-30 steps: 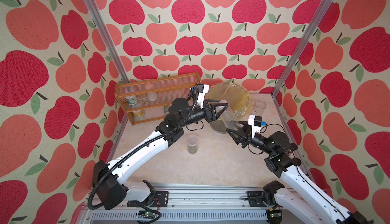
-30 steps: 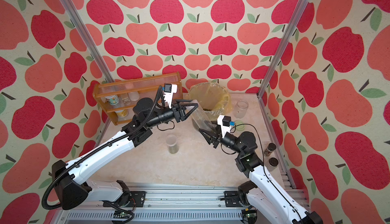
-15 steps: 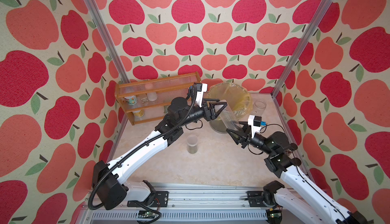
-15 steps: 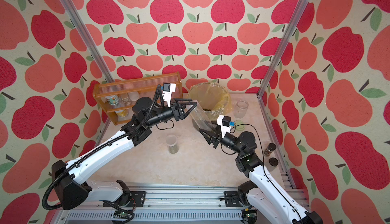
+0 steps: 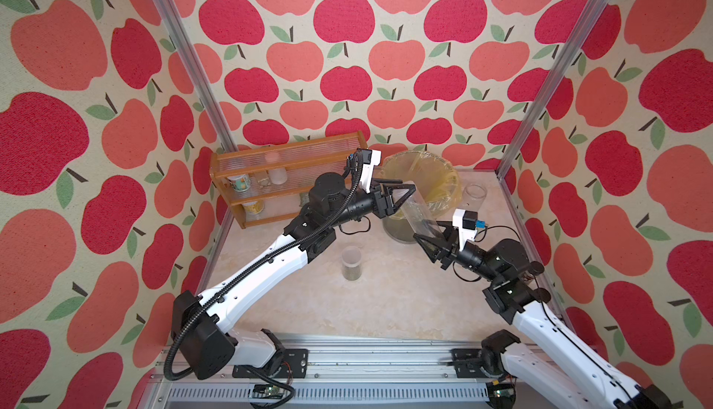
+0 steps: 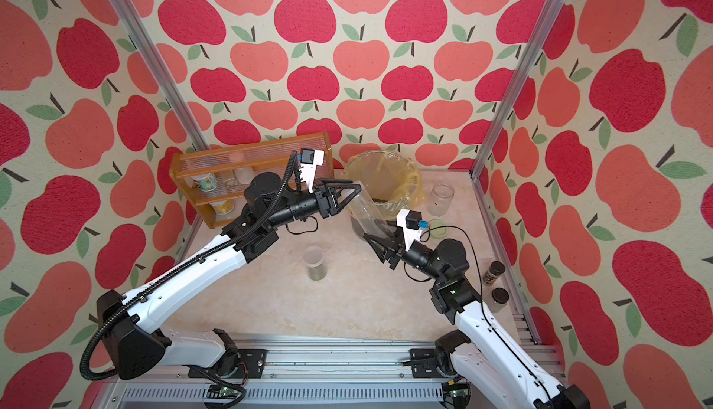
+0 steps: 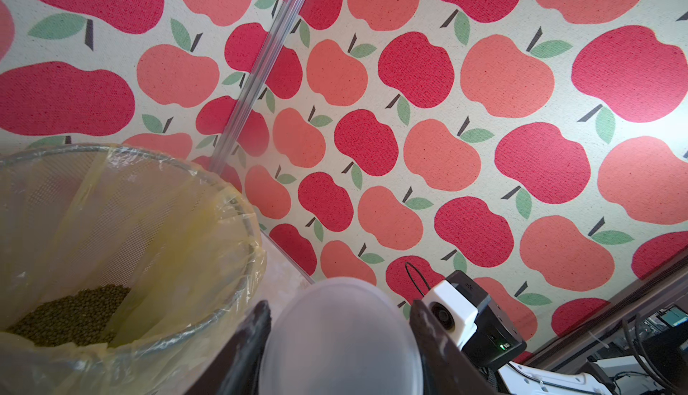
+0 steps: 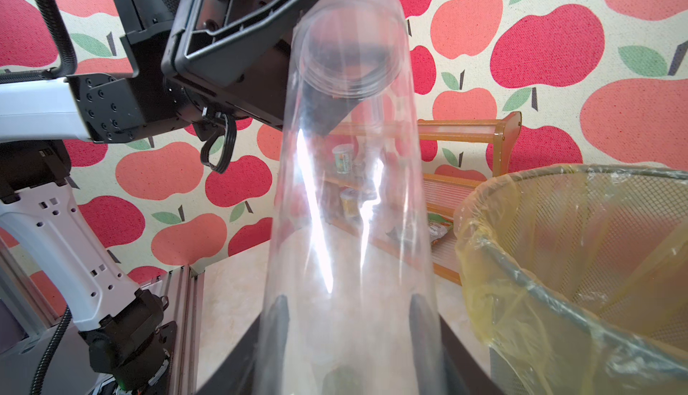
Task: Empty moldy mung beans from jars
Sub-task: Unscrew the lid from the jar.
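A tall slim clear jar point(image 5: 418, 214) hangs tilted beside the bin, between both arms. My right gripper point(image 5: 428, 233) is shut on its base. A few mung beans point(image 8: 342, 378) lie at that end. My left gripper point(image 5: 409, 195) is shut on the jar's translucent lid point(image 7: 340, 337), with a finger point(image 7: 253, 330) touching each side. A short jar point(image 5: 352, 270) with beans in its lower part stands on the table in front. The round-shouldered jar point(image 6: 441, 199) stands open at the back right, and its pale green lid point(image 6: 438, 229) lies beside it.
The grey mesh bin point(image 5: 443, 168) with a yellow bag stands at the back and holds a heap of beans point(image 7: 70, 313). An orange rack point(image 5: 285, 156) with cans is at the back left. Two dark-capped bottles point(image 6: 493, 272) stand by the right wall.
My left gripper's jaws have narrowed onto the tall jar's lid. The jar and both arms have hardly shifted.
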`<state>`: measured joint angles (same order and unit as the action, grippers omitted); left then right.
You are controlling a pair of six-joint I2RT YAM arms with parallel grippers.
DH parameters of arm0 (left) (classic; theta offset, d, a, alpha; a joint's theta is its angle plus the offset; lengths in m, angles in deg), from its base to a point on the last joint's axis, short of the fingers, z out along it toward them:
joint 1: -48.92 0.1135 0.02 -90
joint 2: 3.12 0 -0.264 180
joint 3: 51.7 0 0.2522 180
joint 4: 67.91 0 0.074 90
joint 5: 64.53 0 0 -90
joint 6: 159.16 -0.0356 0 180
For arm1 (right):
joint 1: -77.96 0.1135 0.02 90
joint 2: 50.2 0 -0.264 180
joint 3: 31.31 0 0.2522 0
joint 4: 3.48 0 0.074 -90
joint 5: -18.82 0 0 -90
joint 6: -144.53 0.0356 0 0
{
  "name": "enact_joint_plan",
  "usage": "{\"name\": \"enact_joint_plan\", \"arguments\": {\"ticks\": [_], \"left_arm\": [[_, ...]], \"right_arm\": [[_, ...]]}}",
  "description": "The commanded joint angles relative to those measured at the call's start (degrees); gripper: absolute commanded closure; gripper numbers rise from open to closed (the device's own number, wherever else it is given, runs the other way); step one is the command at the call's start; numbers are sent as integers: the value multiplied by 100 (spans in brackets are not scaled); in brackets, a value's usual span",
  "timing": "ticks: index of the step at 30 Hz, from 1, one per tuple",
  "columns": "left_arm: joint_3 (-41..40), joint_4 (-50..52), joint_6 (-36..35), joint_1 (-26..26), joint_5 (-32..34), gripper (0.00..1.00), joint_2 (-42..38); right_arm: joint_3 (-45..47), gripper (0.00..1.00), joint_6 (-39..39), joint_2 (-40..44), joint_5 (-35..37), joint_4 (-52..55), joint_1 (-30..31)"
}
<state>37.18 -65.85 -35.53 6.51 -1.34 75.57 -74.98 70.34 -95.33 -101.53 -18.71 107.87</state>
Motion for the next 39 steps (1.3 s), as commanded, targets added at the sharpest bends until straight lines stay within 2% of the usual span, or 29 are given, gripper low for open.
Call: {"name": "enact_joint_plan", "arguments": {"ticks": [1,8,14,18,25,29,33,35,38,39], "left_arm": [[409,634,-65,2,314,56,132],[1517,2463,49,3,1039,57,725],[2117,3280,128,-15,1393,56,988],[2561,3902,146,-8,1518,56,1230],[2678,4072,421,-30,1670,55,1297],[2660,4097,379,-81,1688,48,1196],[2139,3584,438,-91,1661,38,836],[1807,3135,450,-84,1666,28,613],[1513,2582,254,0,1443,6,358],[1479,2538,174,14,1503,5,268]], "right_arm": [[-363,54,-548,80,265,627,115],[-983,55,-1746,29,1136,1780,470],[-1548,57,-2602,-209,1984,2602,829],[-1799,58,-2847,-328,2356,2835,986],[-1839,58,-2823,-462,2581,2666,1016],[-1749,57,-2730,-438,2646,2464,1016],[-1605,56,-2517,-303,2233,2154,1007],[-1589,56,-2405,-264,2067,2120,992],[-1523,55,-2310,-251,1934,2082,995],[-1515,55,-2311,-272,1919,2094,990]]}}
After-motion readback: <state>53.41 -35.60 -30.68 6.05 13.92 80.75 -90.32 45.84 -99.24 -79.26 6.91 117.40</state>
